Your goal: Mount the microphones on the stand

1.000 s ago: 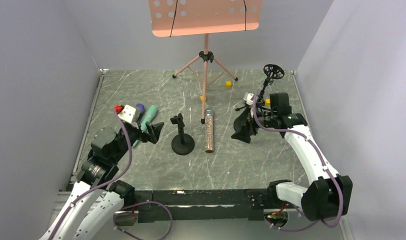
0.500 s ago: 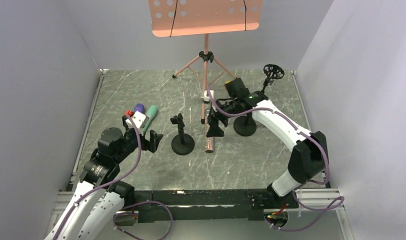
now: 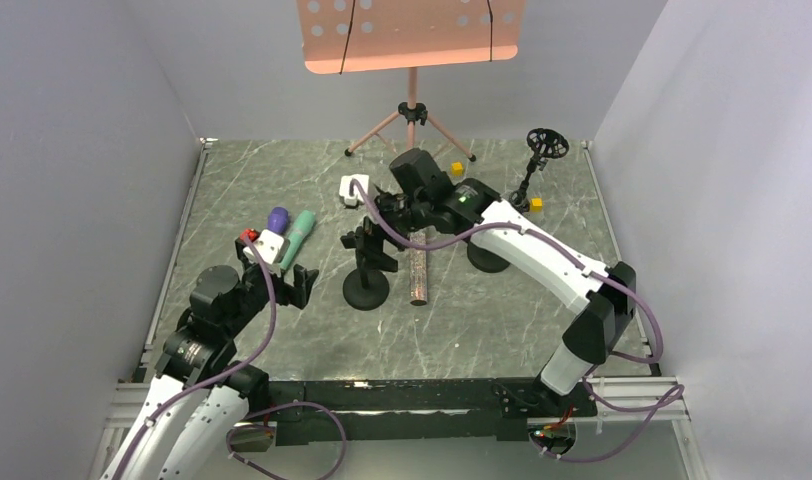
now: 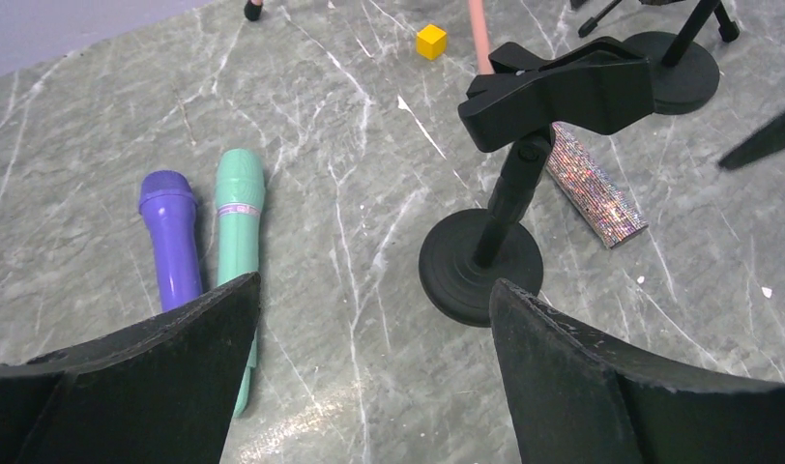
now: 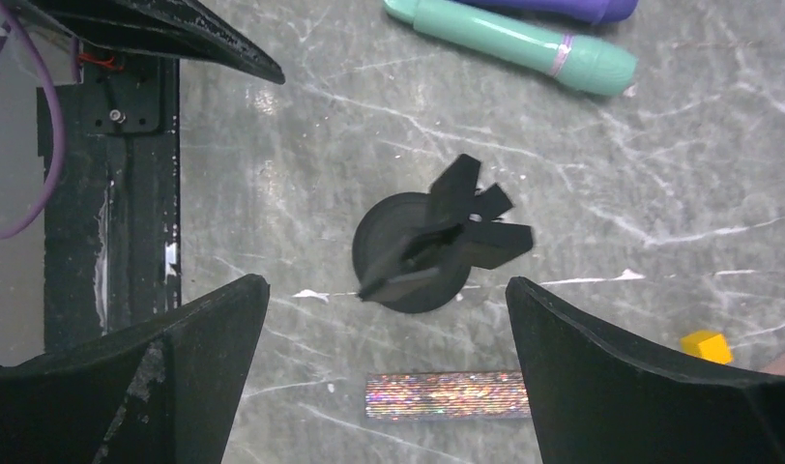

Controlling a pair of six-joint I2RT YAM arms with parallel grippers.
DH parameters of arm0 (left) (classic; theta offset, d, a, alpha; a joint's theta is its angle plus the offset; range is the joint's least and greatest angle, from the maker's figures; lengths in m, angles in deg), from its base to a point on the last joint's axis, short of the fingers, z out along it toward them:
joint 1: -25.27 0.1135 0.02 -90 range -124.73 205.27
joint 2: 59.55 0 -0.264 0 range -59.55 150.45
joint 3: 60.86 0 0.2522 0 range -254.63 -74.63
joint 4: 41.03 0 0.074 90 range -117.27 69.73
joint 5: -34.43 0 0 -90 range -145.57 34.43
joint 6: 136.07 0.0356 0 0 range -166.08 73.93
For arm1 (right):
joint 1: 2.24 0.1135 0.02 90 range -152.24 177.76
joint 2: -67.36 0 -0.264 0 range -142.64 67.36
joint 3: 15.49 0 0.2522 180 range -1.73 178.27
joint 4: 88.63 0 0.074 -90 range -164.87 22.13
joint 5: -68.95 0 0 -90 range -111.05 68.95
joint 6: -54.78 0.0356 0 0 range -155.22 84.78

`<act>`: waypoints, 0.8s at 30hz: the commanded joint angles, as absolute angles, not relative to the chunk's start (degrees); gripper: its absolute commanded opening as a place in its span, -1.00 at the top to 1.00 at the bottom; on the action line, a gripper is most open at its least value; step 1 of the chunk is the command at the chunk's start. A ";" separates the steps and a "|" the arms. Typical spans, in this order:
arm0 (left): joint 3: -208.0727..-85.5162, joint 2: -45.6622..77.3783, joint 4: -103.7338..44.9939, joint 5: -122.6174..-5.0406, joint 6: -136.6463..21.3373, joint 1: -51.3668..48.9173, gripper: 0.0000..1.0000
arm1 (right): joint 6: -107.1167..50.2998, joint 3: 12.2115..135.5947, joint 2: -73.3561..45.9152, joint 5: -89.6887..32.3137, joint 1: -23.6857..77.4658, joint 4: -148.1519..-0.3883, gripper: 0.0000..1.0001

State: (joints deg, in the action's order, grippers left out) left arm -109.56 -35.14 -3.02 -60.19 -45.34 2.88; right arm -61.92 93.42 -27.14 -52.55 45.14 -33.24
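A mint-green microphone (image 3: 297,236) and a purple microphone (image 3: 277,218) lie side by side on the table's left. The glittery microphone (image 3: 418,276) lies beside a small black clip stand (image 3: 366,289), whose clip holds nothing. My right gripper (image 3: 374,248) hovers open above that stand; in the right wrist view the stand (image 5: 435,247) and the glittery microphone (image 5: 447,395) show between the open fingers (image 5: 387,285). My left gripper (image 3: 280,272) is open and empty, just near of the green microphone (image 4: 239,208) and the purple microphone (image 4: 171,237), with the stand (image 4: 561,92) to its right.
A pink music stand (image 3: 412,36) on a tripod rises at the back centre. A second black stand (image 3: 488,260) with a round top is at the right, behind my right arm. A small yellow cube (image 3: 535,204) lies near it. Grey walls close both sides.
My right arm has swung left from the right-hand stand, over the glittery microphone, to above the small clip stand. My left arm has drawn back toward the near edge and its jaws narrowed slightly.
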 commanded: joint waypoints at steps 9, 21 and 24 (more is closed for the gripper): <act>-109.20 -38.54 -5.56 -57.10 -44.73 3.66 -0.84 | -37.45 87.73 -27.81 -16.60 53.22 -49.10 -0.97; -109.09 -38.71 -5.81 -58.17 -44.15 3.79 -0.84 | -37.50 87.15 -27.34 -19.47 54.02 -47.99 -0.09; -109.09 -38.72 -6.06 -59.07 -44.07 3.74 -0.83 | -38.02 86.53 -27.01 -21.48 54.13 -46.97 0.05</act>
State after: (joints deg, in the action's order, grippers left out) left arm -109.48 -38.10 -3.85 -58.20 -44.95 3.45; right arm -37.99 87.33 -28.06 -20.14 53.75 -47.16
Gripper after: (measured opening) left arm 0.919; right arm 0.503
